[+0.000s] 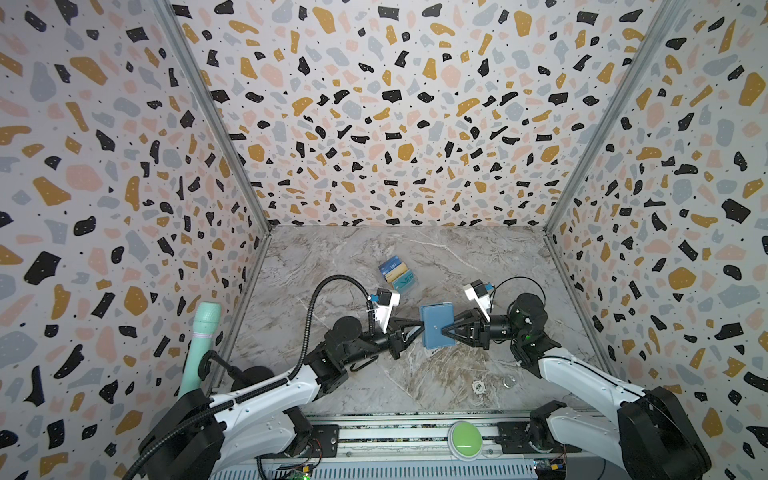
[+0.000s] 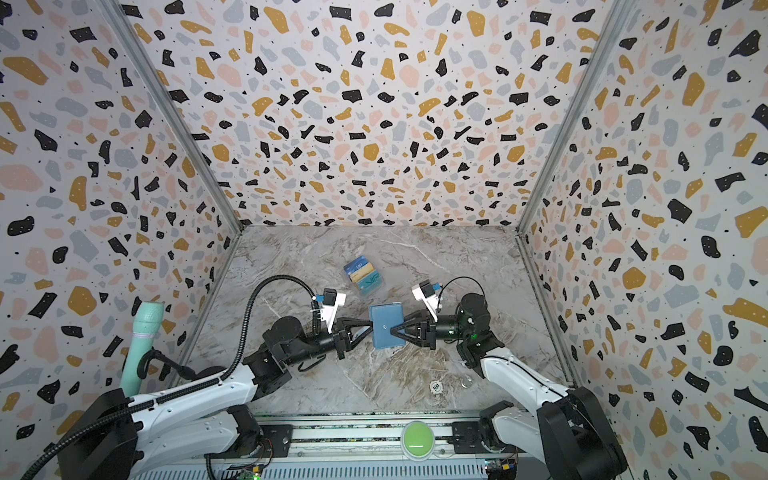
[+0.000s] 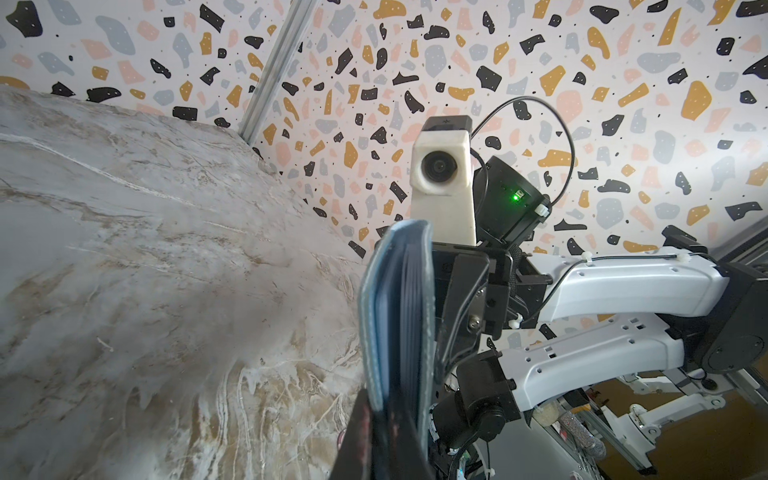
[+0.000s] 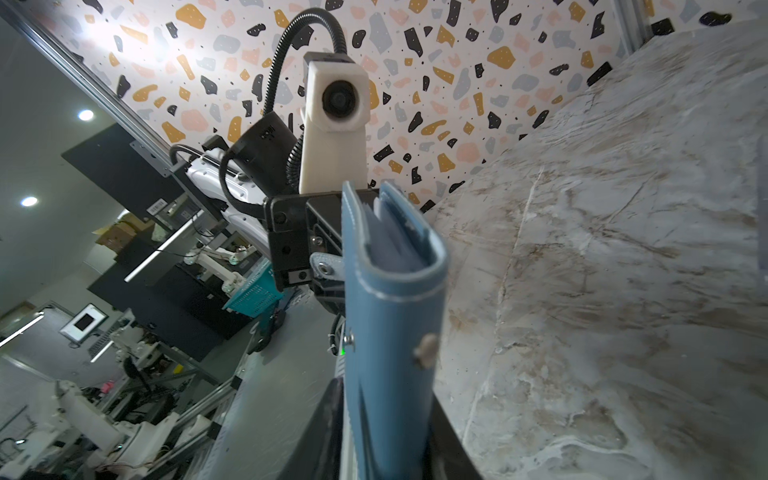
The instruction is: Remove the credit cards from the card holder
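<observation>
Hanging between the two arms over the middle of the grey marble-patterned desk [image 1: 332,257], the small slate-blue leather-look book-style card holder [image 1: 436,316] [image 2: 384,318] turns one broad cover up toward both top views. The left fingers [image 1: 409,322] [image 2: 358,323] are pressed together on its left edge, pinching it. In the left wrist view the holder [image 3: 395,311] rises edge-on from them, with pale sleeve pages showing between the covers. The right fingers [image 1: 451,331] [image 2: 402,330] reach over its right edge. In the right wrist view one dark finger [image 4: 320,436] lies on each side of the holder [image 4: 386,332], but I cannot tell whether they squeeze it or stand slightly loose. Its snap strap tab [image 4: 324,266] sticks out unfastened. Three thin plastic credit cards [image 1: 397,272] [image 2: 363,274], dark blue, yellow-tan and teal with pale lettering, lie outside the holder, farther back on the desk, overlapping in steps.
</observation>
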### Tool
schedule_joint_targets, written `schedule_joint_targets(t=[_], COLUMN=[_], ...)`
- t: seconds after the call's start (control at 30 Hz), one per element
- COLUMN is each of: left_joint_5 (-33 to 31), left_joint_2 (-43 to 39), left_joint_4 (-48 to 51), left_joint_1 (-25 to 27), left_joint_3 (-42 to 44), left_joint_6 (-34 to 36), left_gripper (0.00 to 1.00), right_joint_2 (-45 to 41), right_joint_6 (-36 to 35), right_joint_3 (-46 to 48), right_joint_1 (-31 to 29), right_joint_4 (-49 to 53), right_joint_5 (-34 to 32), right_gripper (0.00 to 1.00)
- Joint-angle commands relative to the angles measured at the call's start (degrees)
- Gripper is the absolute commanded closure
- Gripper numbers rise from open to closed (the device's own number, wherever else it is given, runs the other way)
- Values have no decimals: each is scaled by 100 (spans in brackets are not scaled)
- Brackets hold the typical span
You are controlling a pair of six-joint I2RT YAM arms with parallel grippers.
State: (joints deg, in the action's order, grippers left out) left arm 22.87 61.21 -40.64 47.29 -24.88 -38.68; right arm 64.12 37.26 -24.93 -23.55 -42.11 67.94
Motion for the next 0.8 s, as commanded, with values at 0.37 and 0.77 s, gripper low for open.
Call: schedule_joint_targets(t=[0.37,0.77], left_joint_5=[-986,-1894], left_joint_2=[-148,-181], left_joint_4=[691,1353], left_joint_1=[-308,-328], left_joint_3=[25,-122], left_joint_6=[-46,2], left_gripper=[100,100], right_joint_2=[-799,-6], right_joint_6=[-1959,-2232], right_joint_3=[-1103,-2170], right_joint_1=[-674,-2807], right_joint_4=[3420,4490], right_joint_5=[-3937,-6956], right_gripper=[26,19])
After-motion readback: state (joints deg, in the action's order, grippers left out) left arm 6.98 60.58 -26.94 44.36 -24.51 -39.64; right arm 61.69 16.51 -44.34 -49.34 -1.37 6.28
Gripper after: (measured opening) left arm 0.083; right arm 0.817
